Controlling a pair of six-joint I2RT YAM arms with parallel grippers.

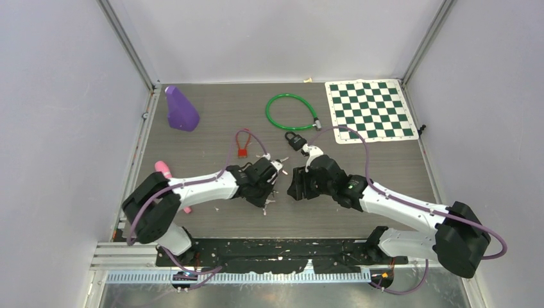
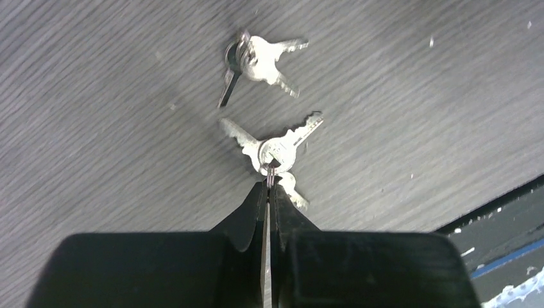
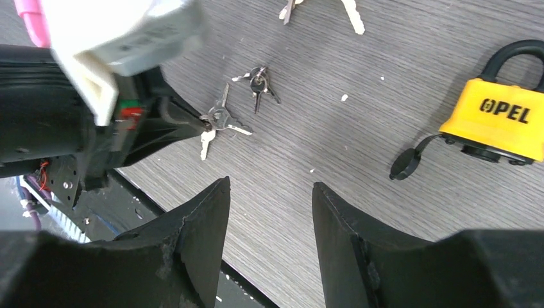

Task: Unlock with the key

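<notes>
The key bunch [image 2: 277, 149] lies fanned out on the counter [image 1: 212, 102], near its front edge, three keys on one small ring. The left end effector [image 2: 269, 186] is pinched tight on that ring, its fingers pressed together with only the thin wire between them. A second bunch [image 2: 256, 54] lies just beyond the first, apart from it and untouched. More keys [image 3: 321, 9] show at the top edge of the right wrist view, cut off by the frame.

The right end effector [image 3: 269, 192] hangs over the counter facing the left one, its fingers spread about halfway with nothing between them. To its right lies a yellow padlock [image 3: 500, 115] marked OPEL, flat on its back, with a black keyhole cap [image 3: 405, 163] swung out on a tether. The padlock is well apart from the held bunch.

Farther back on the counter, the top view shows a black padlock [image 1: 295, 140] just beyond the right arm, a red lock [image 1: 242, 153] with a thin cable loop to its left, and a green cable lock [image 1: 292, 112] coiled behind both. A chess mat [image 1: 371, 110] fills the far right corner and a purple block [image 1: 181, 109] stands at the far left.
</notes>
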